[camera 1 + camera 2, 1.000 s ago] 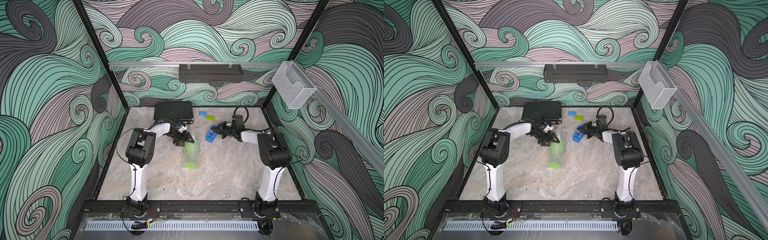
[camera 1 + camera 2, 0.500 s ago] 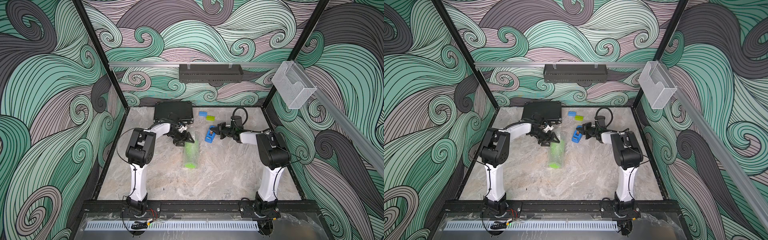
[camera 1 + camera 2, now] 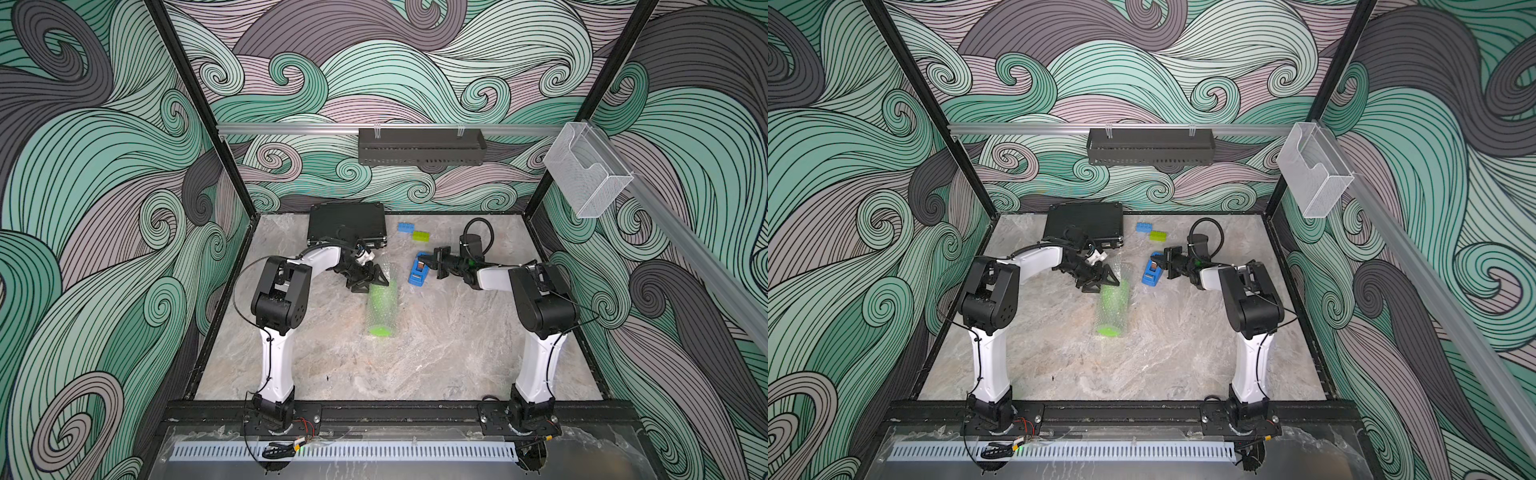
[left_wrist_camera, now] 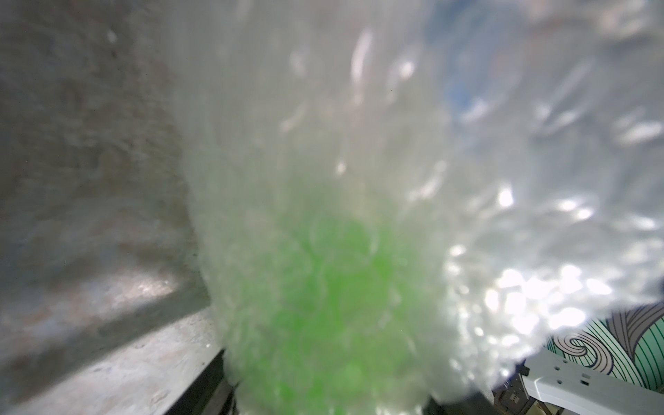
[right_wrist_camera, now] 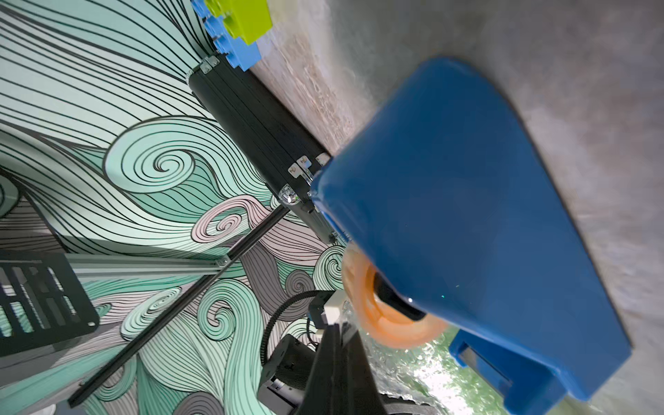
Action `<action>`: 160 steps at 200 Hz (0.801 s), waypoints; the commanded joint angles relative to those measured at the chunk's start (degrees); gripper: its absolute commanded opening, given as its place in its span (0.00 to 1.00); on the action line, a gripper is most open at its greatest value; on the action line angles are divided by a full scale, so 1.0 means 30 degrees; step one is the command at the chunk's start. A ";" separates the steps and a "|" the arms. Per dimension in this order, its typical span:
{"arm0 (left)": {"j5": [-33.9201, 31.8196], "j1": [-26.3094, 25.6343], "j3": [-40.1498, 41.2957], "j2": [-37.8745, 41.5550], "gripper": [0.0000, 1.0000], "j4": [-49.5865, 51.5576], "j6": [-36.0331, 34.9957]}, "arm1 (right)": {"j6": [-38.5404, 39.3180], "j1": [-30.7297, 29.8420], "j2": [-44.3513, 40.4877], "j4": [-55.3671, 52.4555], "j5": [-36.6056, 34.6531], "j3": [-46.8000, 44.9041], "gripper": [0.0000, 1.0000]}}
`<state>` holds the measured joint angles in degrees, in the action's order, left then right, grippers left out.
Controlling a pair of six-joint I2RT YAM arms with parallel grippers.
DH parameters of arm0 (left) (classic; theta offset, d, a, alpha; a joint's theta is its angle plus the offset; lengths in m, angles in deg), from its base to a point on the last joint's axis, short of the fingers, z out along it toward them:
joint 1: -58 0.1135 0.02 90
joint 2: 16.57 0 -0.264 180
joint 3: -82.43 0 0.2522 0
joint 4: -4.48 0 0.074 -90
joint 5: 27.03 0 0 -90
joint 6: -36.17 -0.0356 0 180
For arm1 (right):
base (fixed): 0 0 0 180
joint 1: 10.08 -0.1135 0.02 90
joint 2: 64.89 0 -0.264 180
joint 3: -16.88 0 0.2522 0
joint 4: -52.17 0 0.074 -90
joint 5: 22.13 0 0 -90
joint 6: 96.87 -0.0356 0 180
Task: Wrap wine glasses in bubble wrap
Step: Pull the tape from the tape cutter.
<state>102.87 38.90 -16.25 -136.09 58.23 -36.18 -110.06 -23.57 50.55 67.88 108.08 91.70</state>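
Note:
The wine glass [image 3: 380, 331] lies on its side mid-table, rolled inside the bubble wrap [image 3: 382, 301], with its green foot showing at the near end [image 3: 1108, 330]. My left gripper [image 3: 368, 281] straddles the far end of this roll with its jaws wide and closed on the wrap. In the left wrist view the bubble wrap [image 4: 467, 179] fills the picture, with the green wine glass [image 4: 323, 305] blurred behind it. My right gripper [image 3: 424, 262] is shut, its tips at the orange tape roll [image 5: 388, 323] of the blue tape dispenser [image 3: 417, 274]. Whether tape is pinched is unclear.
A black case [image 3: 347, 224] lies at the back left of the table. A blue brick [image 3: 406, 227] and a lime-green brick [image 3: 421, 236] sit behind the dispenser. A black basket [image 3: 419, 145] hangs on the back wall and a clear holder [image 3: 586, 174] on the right rail.
The right gripper has shifted very slightly at the dispenser. The left gripper and the wrapped roll have stayed where they were.

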 commanded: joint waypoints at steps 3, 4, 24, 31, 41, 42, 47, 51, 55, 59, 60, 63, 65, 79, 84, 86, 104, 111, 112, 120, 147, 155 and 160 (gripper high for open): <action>-0.2998 -0.0405 0.1115 -0.1195 0.69 0.2247 -0.0066 | -0.0848 -0.0247 -0.0360 0.1225 -0.0117 0.0529 0.00; -0.3022 -0.0404 0.1103 -0.1184 0.69 0.2266 -0.0089 | -0.0788 -0.0247 -0.0406 0.1164 -0.0095 0.0562 0.00; -0.3338 -0.0385 0.1126 -0.0840 0.69 0.2267 -0.0215 | -0.0085 -0.0232 -0.1206 -0.0023 -0.0146 0.0503 0.00; -0.3191 -0.0420 0.1238 -0.0848 0.69 0.2131 -0.0076 | 0.0164 -0.0218 -0.1283 -0.0134 -0.0205 0.0471 0.00; -0.2844 -0.0411 0.1285 -0.1122 0.69 0.2016 0.0047 | 0.0639 -0.0214 -0.0968 -0.0500 -0.0018 0.0529 0.00; -0.2813 -0.0407 0.1276 -0.1163 0.69 0.2019 0.0041 | 0.0673 -0.0187 -0.0930 -0.0533 -0.0016 0.0533 0.00; -0.2783 -0.0422 0.1139 -0.1359 0.69 0.2166 0.0020 | 0.0825 -0.0139 -0.0629 -0.0601 0.0046 0.0454 0.00; -0.2847 -0.0408 0.0981 -0.1431 0.69 0.2343 -0.0010 | 0.0902 -0.0083 -0.0342 -0.0618 0.0119 0.0399 0.00; -0.2980 -0.0387 0.0805 -0.1448 0.69 0.2502 -0.0089 | 0.0876 -0.0014 -0.0060 -0.0599 0.0284 0.0326 0.00; -0.3130 -0.0415 0.0684 -0.1387 0.69 0.2585 -0.0154 | 0.0627 0.0044 0.0155 -0.0397 0.0384 0.0155 0.00; -0.3161 -0.0409 0.0683 -0.1368 0.69 0.2597 -0.0162 | 0.0477 0.0045 0.0188 -0.0306 0.0391 0.0053 0.00; -0.3251 -0.0412 0.0641 -0.1290 0.69 0.2633 -0.0217 | 0.0148 0.0090 0.0218 0.0183 0.0297 -0.0205 0.00; -0.3310 -0.0406 0.0649 -0.1225 0.69 0.2636 -0.0204 | -0.0201 0.0101 0.0184 0.0609 0.0160 -0.0440 0.00; -0.3314 -0.0411 0.1002 -0.0944 0.69 0.2370 -0.0126 | -0.0933 0.0061 -0.0387 0.1702 -0.0126 -0.0682 0.00; -0.3166 -0.0411 0.1197 -0.0940 0.69 0.2205 -0.0011 | -0.0634 0.0056 -0.0709 0.1181 -0.0008 -0.0368 0.00; -0.3105 -0.0420 0.1257 -0.0954 0.69 0.2127 0.0001 | -0.0485 0.0048 -0.0882 0.0954 0.0017 -0.0239 0.00; -0.2983 -0.0354 0.1186 -0.1040 0.69 0.2217 -0.0042 | 0.0745 0.0099 -0.2031 -0.1225 -0.0004 0.0752 0.00; -0.3192 -0.0345 0.1028 -0.0949 0.69 0.2334 -0.0158 | 0.1056 0.0151 -0.2135 -0.1666 0.0052 0.0983 0.00; -0.3207 -0.0360 0.1016 -0.0930 0.69 0.2340 -0.0164 | 0.1087 0.0142 -0.2143 -0.1717 0.0063 0.1009 0.00; -0.3280 -0.0374 0.1029 -0.0853 0.69 0.2341 -0.0171 | 0.1486 0.0216 -0.2040 -0.2053 0.0061 0.1114 0.00; -0.2783 -0.0426 0.1108 -0.1206 0.69 0.2234 0.0047 | 0.1172 0.0111 -0.1052 -0.1059 -0.0098 0.0315 0.00; -0.3000 -0.0404 0.0924 -0.1163 0.69 0.2396 -0.0093 | 0.0938 0.0104 -0.0911 -0.0764 -0.0094 0.0086 0.00; -0.3162 -0.0405 0.0901 -0.1017 0.69 0.2450 -0.0167 | 0.0774 0.0093 -0.0942 -0.0625 -0.0138 -0.0053 0.00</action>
<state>102.78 38.73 -16.05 -135.92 58.07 -35.99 -107.40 -23.29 47.77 61.72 107.25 92.40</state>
